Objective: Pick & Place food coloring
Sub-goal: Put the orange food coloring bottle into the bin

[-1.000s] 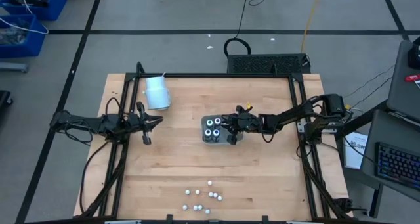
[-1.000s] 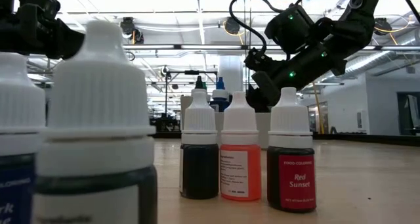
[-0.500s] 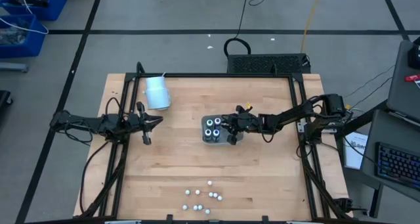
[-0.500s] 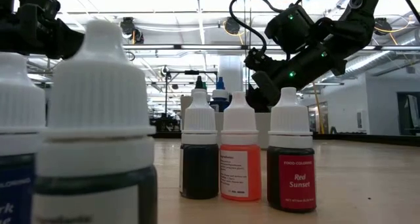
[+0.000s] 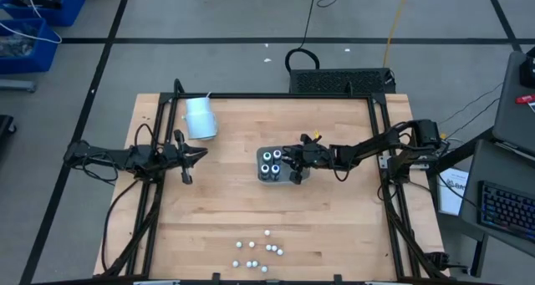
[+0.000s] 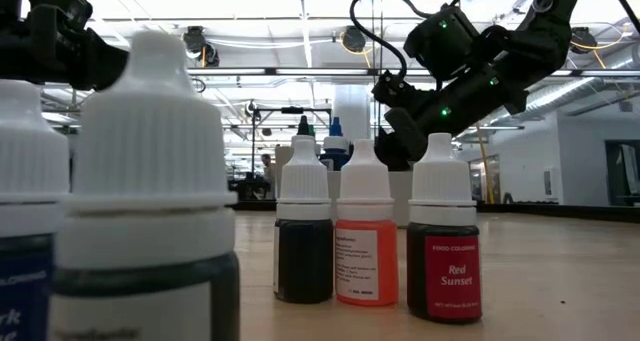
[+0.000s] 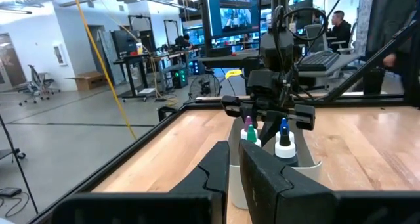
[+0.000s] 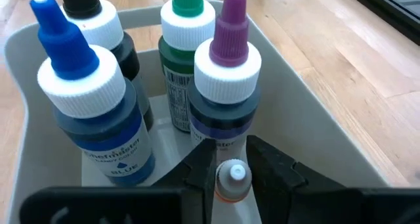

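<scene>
Four upright food coloring bottles (image 8: 105, 112) with white collars and blue, black, green and purple tips, standing together inside a pale tray (image 8: 315, 119). A small white-capped bottle (image 8: 231, 181) low between the right gripper's (image 8: 231, 168) fingers. More small white-capped bottles (image 5: 257, 250) scattered near the table's front edge.

Tray (image 8: 308, 112) pale grey. In it: blue bottle (image 8: 92, 112) with blue tip, white ribbed cap; purple-tipped bottle (image 8: 226, 86); green-tipped bottle (image 8: 187, 40); black-tipped bottle (image 8: 92, 20). Low view, centre: dark bottle (image 6: 304, 236), orange bottle (image 6: 366, 236), dark red bottle (image 6: 444, 241), white caps. Cup (image 5: 200, 118) pale blue-white, upper left. Table (image 5: 217, 210) light wood.
</scene>
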